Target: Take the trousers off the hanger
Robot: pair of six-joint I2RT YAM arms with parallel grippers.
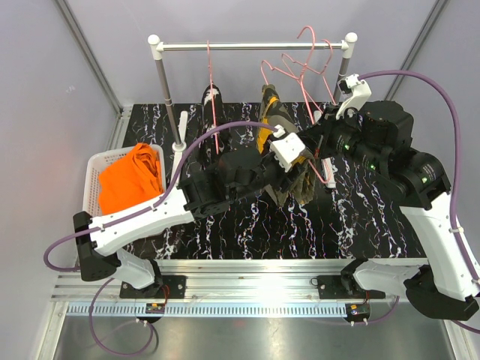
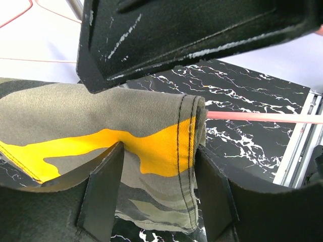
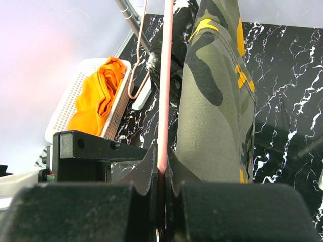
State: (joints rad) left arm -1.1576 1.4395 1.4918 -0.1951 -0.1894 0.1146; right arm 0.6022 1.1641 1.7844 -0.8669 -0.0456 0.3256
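Hanging over the pink hanger [image 3: 165, 91] that the right end effector [image 3: 162, 171] pinches tight, the olive trousers [image 3: 212, 101] sit inside the part-open left end effector [image 2: 157, 151], which might catch only the hem and slip.

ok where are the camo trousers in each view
Top external: the camo trousers hang mid-picture, slightly right of centre.
Left wrist: they fill the left and middle, with the yellow patch showing.
Right wrist: they hang in the upper middle, just right of the pink hanger.
Shared landmark: the black marbled tabletop lies beneath them in all three views.
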